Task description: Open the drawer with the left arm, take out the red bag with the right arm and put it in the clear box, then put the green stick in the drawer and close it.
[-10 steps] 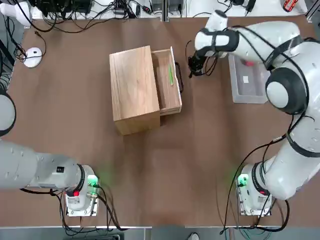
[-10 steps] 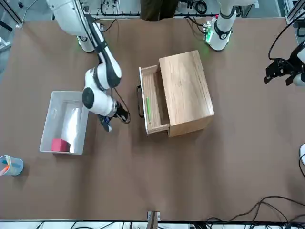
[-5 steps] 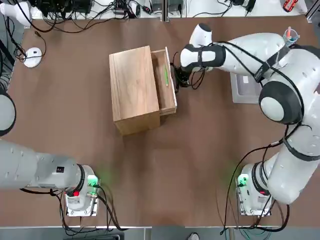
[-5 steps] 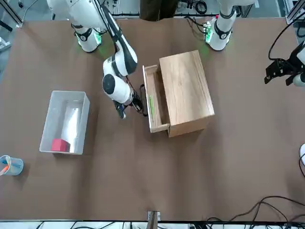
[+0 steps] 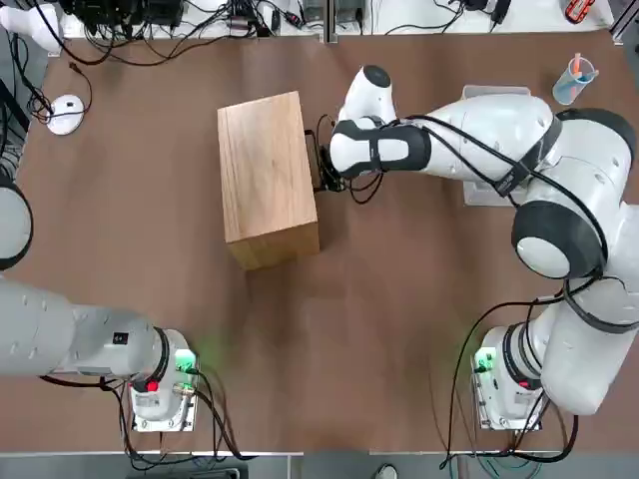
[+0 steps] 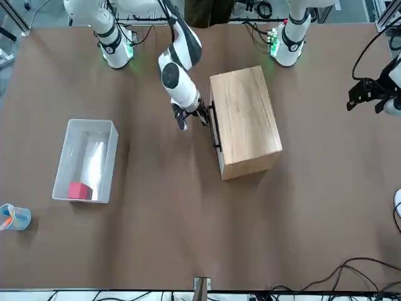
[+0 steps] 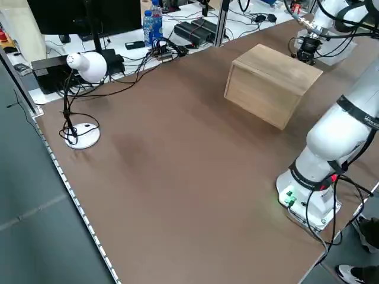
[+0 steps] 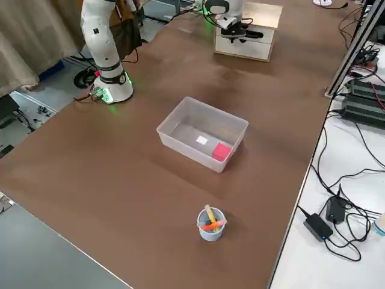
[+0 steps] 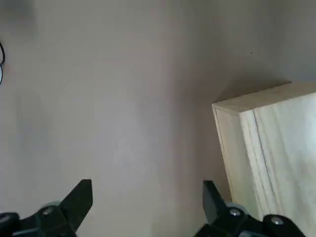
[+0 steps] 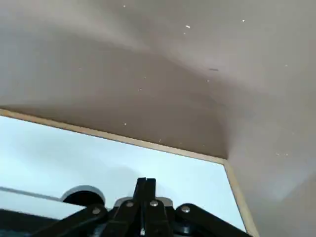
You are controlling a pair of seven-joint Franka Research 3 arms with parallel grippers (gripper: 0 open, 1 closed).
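Right gripper [image 10: 144, 180], fingers pressed together, is at the drawer's front [image 8: 245, 41] beside the dark handle [image 6: 215, 127]. Over the last second the drawer has slid from partly open to apparently closed, hiding the green stick that lay inside. The red bag [image 6: 78, 190] sits in the clear box [image 6: 84, 160], right of the wooden box [image 5: 268, 180]. Left gripper [image 9: 148, 205], fingers spread, is idle at the scene's left. The task looks essentially complete.

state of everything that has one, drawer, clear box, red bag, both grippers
drawer: pushed in
clear box: open-topped, upright
red bag: inside it
right gripper: shut, at the drawer front
left gripper: open, parked to one side of the wooden box
blue cup: upright, holding sticks
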